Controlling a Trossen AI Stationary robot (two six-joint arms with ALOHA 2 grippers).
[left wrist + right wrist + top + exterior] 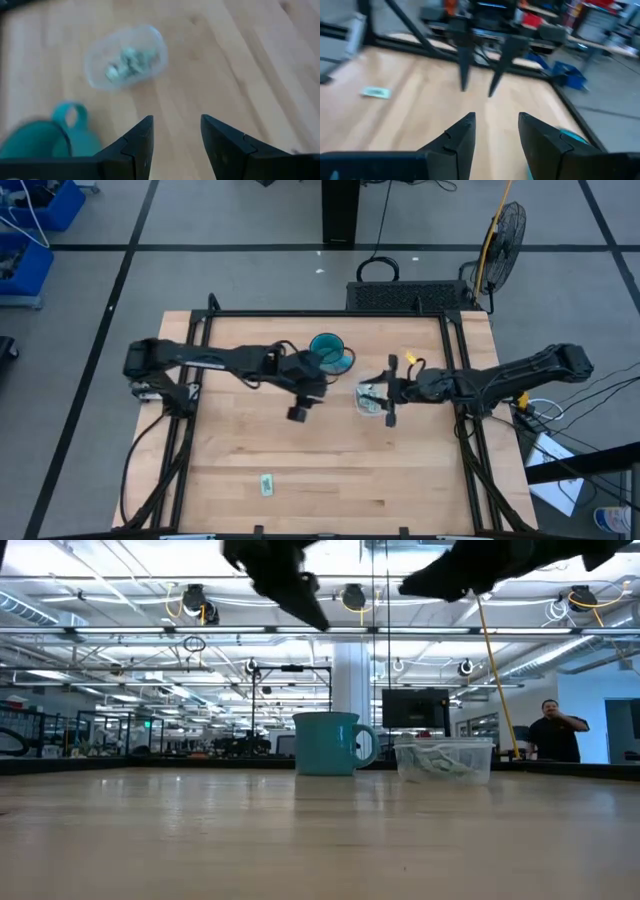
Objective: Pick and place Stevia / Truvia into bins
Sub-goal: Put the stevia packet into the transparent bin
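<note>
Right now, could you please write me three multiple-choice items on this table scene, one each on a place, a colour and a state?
1. Where does the loose packet lie?
A. Near the table's front edge
B. Inside the mug
C. Under the bin

2. What colour is the mug?
A. Red
B. Teal
C. Black

3. What does the left end effector hold?
A. A packet
B. The mug
C. Nothing

Answers: 1 A, the high view shows it alone, far from the bin. 2 B, plain in the low view. 3 C, its wrist view shows open, empty fingers.
</note>
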